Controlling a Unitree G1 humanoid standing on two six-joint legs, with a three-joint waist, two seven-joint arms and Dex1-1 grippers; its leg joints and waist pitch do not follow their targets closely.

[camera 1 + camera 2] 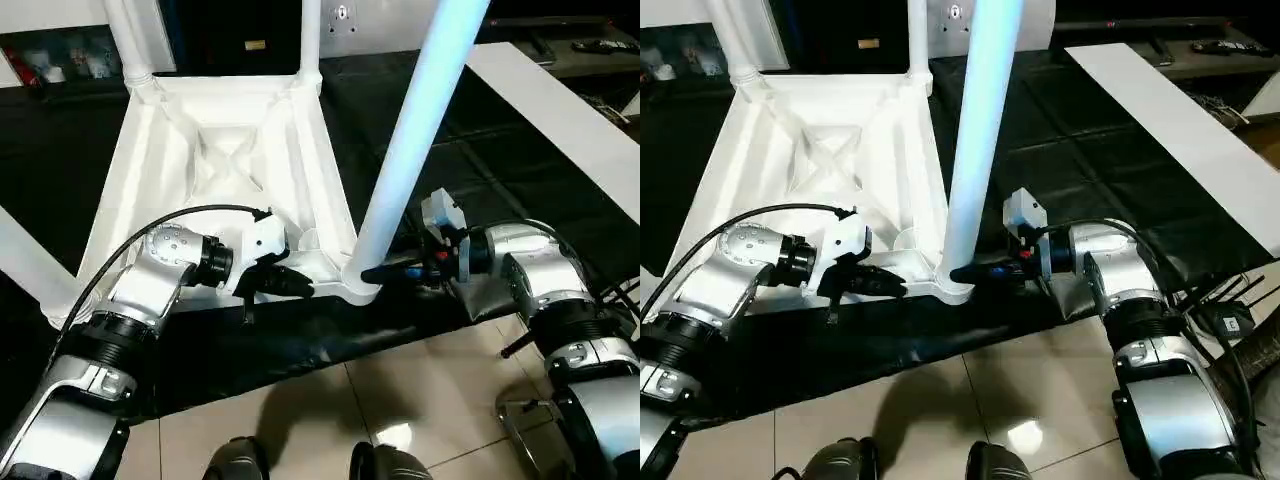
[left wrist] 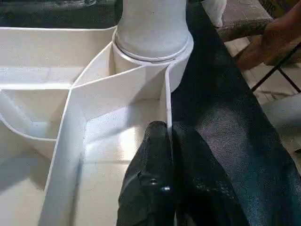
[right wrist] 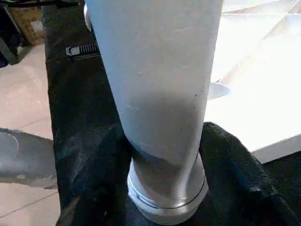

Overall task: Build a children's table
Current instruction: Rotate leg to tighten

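Observation:
The white table top lies upside down on the black-sheeted bench, ribbed underside up. A long white leg stands upright in its near right corner socket. My right gripper is shut on this leg just above the socket; the leg sits between the two fingers. My left gripper is shut on the top's near rim, left of that socket, one finger inside the rim wall. Legs also rise from the far left corner and the far right corner.
Another white leg slants at the near left corner. A long white board lies on the bench at the right. The bench's front edge runs just below the grippers, with tiled floor and my feet beneath.

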